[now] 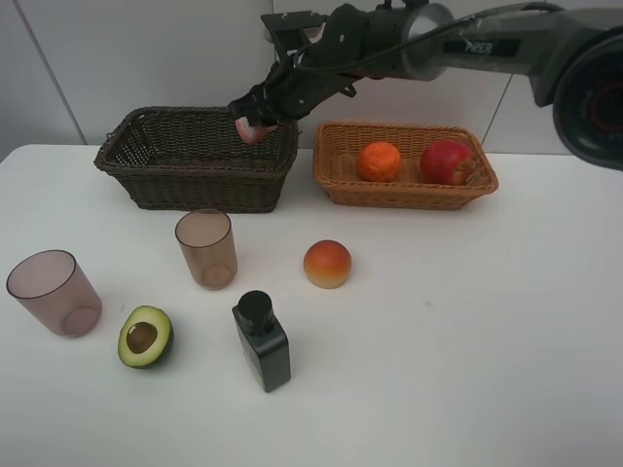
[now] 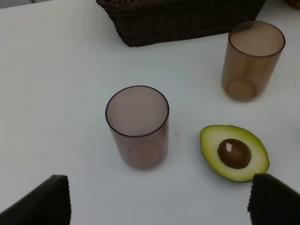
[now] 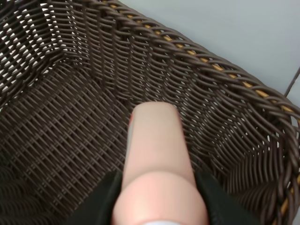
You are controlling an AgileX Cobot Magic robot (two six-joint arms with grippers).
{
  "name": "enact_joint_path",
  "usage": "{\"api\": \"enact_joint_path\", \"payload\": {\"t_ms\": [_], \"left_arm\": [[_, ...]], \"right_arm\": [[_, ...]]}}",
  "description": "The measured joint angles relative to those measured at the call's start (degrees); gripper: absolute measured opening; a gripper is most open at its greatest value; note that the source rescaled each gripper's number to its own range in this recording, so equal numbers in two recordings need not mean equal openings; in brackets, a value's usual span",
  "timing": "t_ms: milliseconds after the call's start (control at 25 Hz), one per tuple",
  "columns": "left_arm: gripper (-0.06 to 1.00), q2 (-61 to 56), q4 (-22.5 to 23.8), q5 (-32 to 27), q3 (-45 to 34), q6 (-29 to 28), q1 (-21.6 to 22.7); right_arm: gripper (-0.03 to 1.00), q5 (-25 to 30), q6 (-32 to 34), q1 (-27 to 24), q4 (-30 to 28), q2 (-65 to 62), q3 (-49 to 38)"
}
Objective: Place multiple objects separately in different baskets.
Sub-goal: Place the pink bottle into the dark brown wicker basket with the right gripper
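The pink bottle [image 3: 157, 154] is clamped between the closed fingers of the right gripper [image 1: 255, 117] and pointed down into the dark brown basket [image 3: 225, 117], with the woven floor straight below the fingertips. It's probably best lowered close to that floor before the fingers are opened, so it isn't bounced off the wall just beside them. The right arm is stretched across from the right, wrist tipped down. The left gripper [image 2: 159, 206] is held wide open and empty, with a cup [image 2: 137, 126] and the halved avocado [image 2: 234, 152] just ahead of its fingers.
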State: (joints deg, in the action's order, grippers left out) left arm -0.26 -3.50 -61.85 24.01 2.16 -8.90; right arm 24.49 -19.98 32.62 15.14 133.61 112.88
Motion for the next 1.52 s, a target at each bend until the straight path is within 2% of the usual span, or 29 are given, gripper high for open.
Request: {"api": "enact_joint_path", "payload": {"t_ms": [200,240,400,440,520,640,840,960,1520], "left_arm": [[1.0,0.0,0.0,0.0,0.0,0.0,0.0],[1.0,0.0,0.0,0.0,0.0,0.0,0.0],[1.0,0.0,0.0,0.0,0.0,0.0,0.0],[1.0,0.0,0.0,0.0,0.0,0.0,0.0],[1.0,0.0,0.0,0.0,0.0,0.0,0.0],[1.0,0.0,0.0,0.0,0.0,0.0,0.0],[1.0,0.0,0.0,0.0,0.0,0.0,0.0],[1.0,0.0,0.0,0.0,0.0,0.0,0.0],[1.0,0.0,0.0,0.0,0.0,0.0,0.0]], "right_arm": [[0.04,0.0,0.0,0.0,0.8,0.0,0.0],[0.11,-0.3,0.0,0.0,0.9,0.0,0.0],[0.55,-1.6,0.0,0.0,1.0,0.0,0.1],[0.63,-1.8,0.0,0.0,1.0,0.0,0.1],[0.7,-2.2,0.0,0.0,1.0,0.0,0.1],[0.76,-2.4,-0.1,0.0,1.0,0.0,0.1],[0.95,-2.7,-0.2,0.0,1.0,0.0,0.1],[0.98,-2.8,-0.2,0.0,1.1,0.0,0.1],[0.98,-2.3,-0.2,0.0,2.2,0.0,0.2]]}}
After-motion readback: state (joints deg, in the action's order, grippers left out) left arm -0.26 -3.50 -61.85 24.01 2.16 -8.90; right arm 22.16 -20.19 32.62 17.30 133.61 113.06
